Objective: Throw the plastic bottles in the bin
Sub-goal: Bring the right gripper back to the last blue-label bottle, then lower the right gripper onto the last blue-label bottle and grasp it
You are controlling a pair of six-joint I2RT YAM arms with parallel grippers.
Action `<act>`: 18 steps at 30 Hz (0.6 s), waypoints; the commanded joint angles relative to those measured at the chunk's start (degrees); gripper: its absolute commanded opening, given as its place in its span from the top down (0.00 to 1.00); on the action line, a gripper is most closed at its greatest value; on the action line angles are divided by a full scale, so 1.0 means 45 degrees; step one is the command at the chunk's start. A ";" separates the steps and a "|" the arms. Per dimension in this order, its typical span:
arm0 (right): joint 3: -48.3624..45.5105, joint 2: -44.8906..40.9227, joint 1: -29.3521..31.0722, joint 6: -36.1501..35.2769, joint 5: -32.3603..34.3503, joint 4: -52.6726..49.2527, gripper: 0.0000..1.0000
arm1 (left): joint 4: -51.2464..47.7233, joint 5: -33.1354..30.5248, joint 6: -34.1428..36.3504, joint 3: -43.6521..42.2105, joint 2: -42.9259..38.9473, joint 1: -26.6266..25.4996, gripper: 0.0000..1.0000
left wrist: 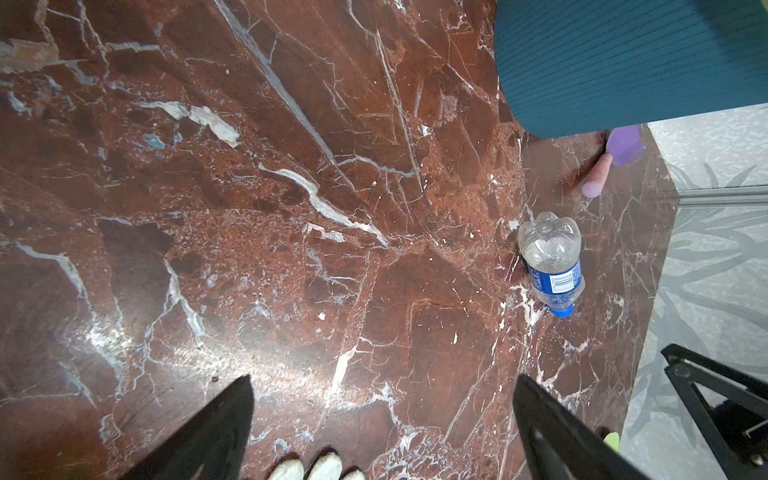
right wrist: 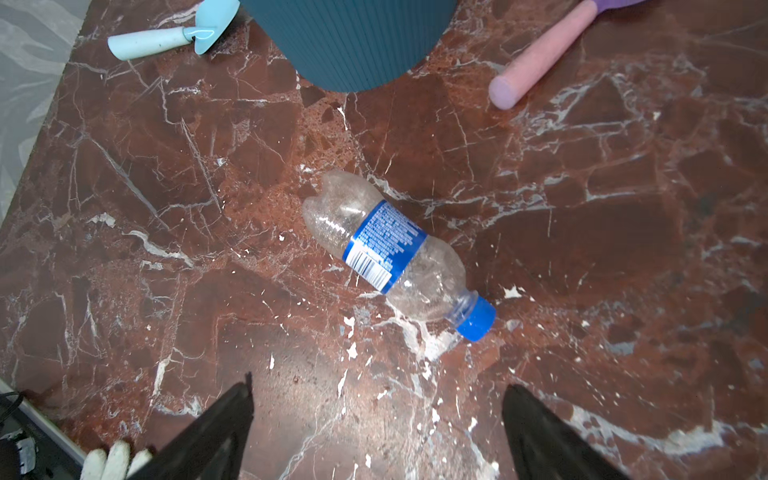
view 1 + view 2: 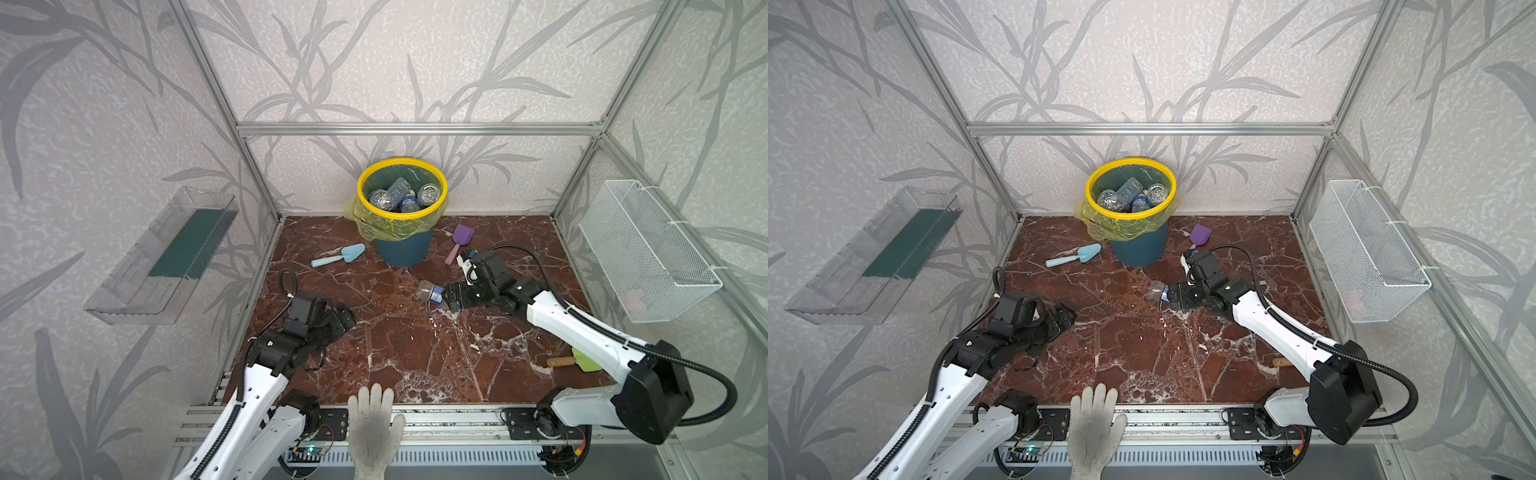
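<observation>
One clear plastic bottle with a blue label and blue cap lies on its side on the marble floor, right of centre. My right gripper hovers well above the table near its cap end, open, with bare floor between its fingers and the bottle ahead of them. The bin stands at the back with a yellow rim and holds several bottles. My left gripper is well above the table at the left, open and empty, and sees the bottle far off.
A light-blue toy shovel lies left of the bin and a purple one to its right. A green tool with a wooden handle sits under my right arm. A gloved hand rests on the front rail. A clear tray and a wire basket hang on the side walls.
</observation>
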 commanded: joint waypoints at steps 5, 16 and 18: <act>0.0338 0.1275 -0.0261 -0.1397 -0.0847 0.1584 0.06 | -0.0162 0.0022 -0.0178 -0.0120 -0.0039 0.0044 0.03; 0.1679 0.3772 -0.0381 -0.2439 -0.1579 0.1904 0.06 | -0.0205 0.0012 -0.0166 -0.0139 -0.0027 0.0046 0.03; 0.1993 0.4092 -0.0391 -0.2569 -0.1600 0.1749 0.06 | -0.0193 0.0035 -0.0174 -0.0172 -0.0034 0.0046 0.03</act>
